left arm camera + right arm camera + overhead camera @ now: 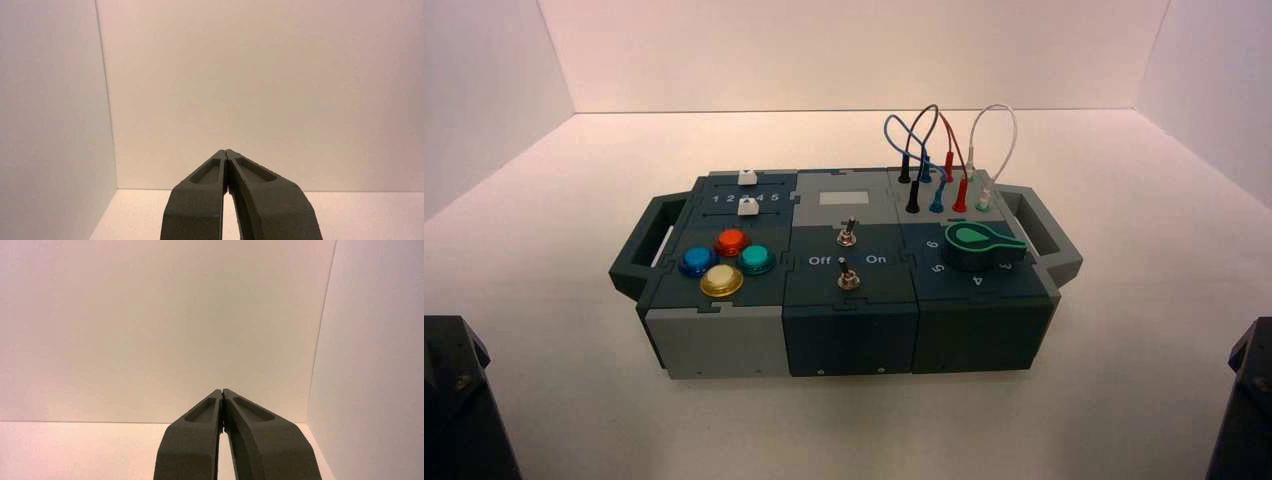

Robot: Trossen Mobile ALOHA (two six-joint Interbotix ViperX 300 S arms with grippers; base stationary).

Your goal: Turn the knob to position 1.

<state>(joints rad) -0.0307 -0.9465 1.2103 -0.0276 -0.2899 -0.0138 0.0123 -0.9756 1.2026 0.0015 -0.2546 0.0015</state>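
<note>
The knob (979,246) is dark green and teardrop-shaped with a lighter inset, on the box's right module in the high view, its pointed arm aimed to the right. Numbers ring it on the module face. Neither wrist view shows the box. My left gripper (226,151) is shut with nothing in it, facing the white back wall. My right gripper (221,391) is likewise shut and empty, facing the wall near the right corner. Both arms sit parked at the bottom corners of the high view, far from the box.
The box (844,330) stands mid-floor with a handle at each end. Its left module carries several coloured buttons (727,262) and two white sliders (747,207); the middle has two toggle switches (848,234); looped wires (944,150) plug in behind the knob. White walls enclose the space.
</note>
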